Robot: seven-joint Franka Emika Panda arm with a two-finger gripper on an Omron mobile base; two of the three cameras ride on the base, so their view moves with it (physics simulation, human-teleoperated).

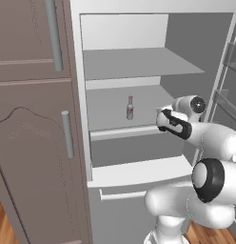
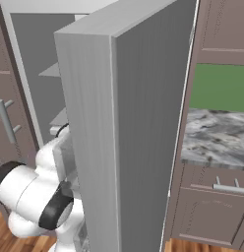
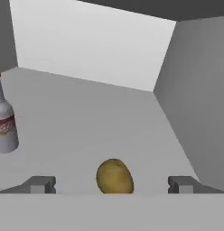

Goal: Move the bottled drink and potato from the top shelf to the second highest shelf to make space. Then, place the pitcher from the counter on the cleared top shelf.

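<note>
The bottled drink stands upright on the second highest shelf of the open fridge, below the top shelf. My gripper reaches in over this shelf's right front, to the right of the bottle. In the hand view the gripper is open, and the yellow-brown potato lies on the grey shelf between the two fingertips, which stand apart from it. The bottle stands at that view's left edge. The pitcher is out of view. A stretch of the marbled counter lies right of the fridge.
The open fridge door stands edge-on between the arm and the counter. Tall brown cabinets with grey handles flank the fridge on the left. Lower white shelves and a drawer front sit below my hand. Door bins hang at the right.
</note>
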